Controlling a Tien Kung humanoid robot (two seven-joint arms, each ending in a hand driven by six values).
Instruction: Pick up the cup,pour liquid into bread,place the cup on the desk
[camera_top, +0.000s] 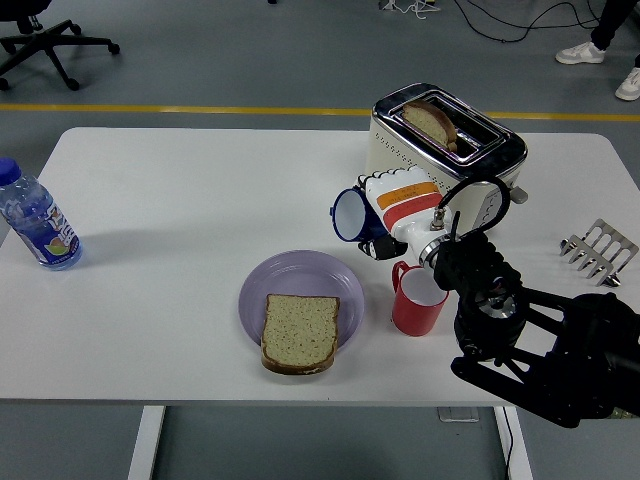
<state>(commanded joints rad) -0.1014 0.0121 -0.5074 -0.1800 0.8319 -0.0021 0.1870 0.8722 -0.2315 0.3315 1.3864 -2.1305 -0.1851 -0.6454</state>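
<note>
My right hand (378, 222) is shut on a dark blue cup (349, 214) with a white inside. It holds the cup in the air, tipped so its mouth faces left, above the table just up and right of the plate. A slice of bread (299, 331) lies on the lilac plate (345, 282) near the table's front edge. The hand's white and orange shell hides most of the cup's body. No liquid shows.
A red mug (416, 300) stands right of the plate, partly behind my right arm. A chrome toaster (447, 141) with a slice in it sits at the back. A water bottle (36, 224) stands far left, a metal toast rack (598, 249) far right.
</note>
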